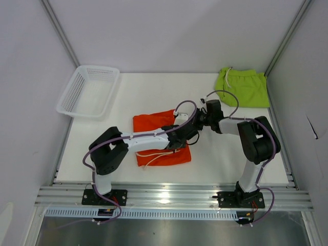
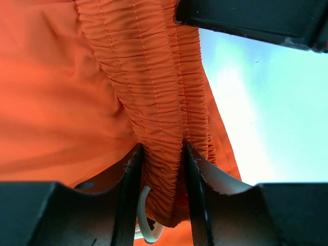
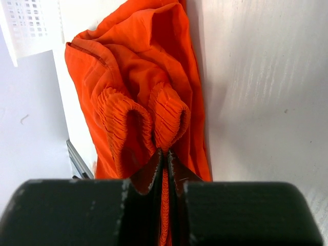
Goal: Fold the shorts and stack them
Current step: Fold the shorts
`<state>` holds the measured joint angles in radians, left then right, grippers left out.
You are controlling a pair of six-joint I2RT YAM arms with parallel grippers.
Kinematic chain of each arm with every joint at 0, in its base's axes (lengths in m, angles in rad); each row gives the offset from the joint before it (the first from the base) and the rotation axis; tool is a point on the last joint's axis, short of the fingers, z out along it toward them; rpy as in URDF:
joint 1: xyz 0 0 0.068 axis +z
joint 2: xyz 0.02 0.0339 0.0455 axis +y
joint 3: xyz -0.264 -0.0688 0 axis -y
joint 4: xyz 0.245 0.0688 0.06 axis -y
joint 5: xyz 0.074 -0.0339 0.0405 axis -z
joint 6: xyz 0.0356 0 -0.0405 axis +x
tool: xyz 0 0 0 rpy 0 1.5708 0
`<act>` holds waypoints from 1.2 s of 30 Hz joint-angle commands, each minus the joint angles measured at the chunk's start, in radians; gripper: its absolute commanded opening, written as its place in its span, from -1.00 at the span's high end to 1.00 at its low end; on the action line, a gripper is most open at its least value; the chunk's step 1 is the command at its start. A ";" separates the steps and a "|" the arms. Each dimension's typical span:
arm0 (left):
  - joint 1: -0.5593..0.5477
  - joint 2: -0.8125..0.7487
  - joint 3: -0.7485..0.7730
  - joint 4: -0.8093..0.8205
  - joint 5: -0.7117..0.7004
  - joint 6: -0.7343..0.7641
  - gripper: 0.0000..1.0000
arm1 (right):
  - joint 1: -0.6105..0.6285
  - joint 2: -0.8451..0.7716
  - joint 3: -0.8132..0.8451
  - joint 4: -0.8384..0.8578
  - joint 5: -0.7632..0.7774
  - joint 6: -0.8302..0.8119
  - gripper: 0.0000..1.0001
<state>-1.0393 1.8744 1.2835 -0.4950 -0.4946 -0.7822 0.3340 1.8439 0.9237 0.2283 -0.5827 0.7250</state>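
Basket point(image 1: 88, 91) first, far left at the back of the table point(image 1: 220, 164): white plastic mesh, sitting well apart from all the action.

Moving right, the orange shorts point(image 1: 154, 123) lie near the middle of the table, rumpled, one part spread flat toward the back and another toward the front edge. A white drawstring point(image 1: 154, 154) loops loose across the front part.

On to the left gripper point(image 1: 179, 137), reaching in over the right side of those shorts. Its wrist view tells it plainly: the left gripper point(image 2: 159, 195) has a finger point(image 2: 130, 205) on each side of the gathered elastic waistband point(image 2: 154, 102), the ribbed fabric filling the gap and touching both, so it is clamped on the orange shorts point(image 2: 56, 102). A curl of drawstring point(image 2: 146, 220) peeks out low between the fingers.

Just beside it, the right gripper point(image 1: 197, 120) comes in from the other side, the two almost meeting over the cloth. From its wrist, the right gripper point(image 3: 165, 169) is pinched nearly together on a thin fold of the same waistband point(image 3: 169, 115), which bulges into two loops just past the fingertips, the rest of the orange shorts point(image 3: 138, 46) trailing away toward the basket point(image 3: 31, 25).

Far right, back corner: the green shorts point(image 1: 246, 87) lie bunched against the wall, well clear of both arms, a white cord at their top left edge.
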 commanded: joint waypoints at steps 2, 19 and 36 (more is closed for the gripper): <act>-0.048 0.026 0.053 -0.047 -0.076 0.029 0.21 | 0.000 0.023 0.058 0.008 0.001 -0.022 0.87; -0.056 -0.058 0.088 0.001 0.091 0.196 -0.74 | -0.007 0.064 0.107 -0.004 -0.011 -0.038 0.32; 0.314 -0.587 -0.156 -0.033 0.366 0.106 -0.97 | 0.085 -0.127 0.187 -0.289 0.255 -0.222 -0.99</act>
<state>-0.7742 1.2884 1.1954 -0.4759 -0.1707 -0.6323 0.3618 1.8038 1.0386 0.0486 -0.4679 0.6018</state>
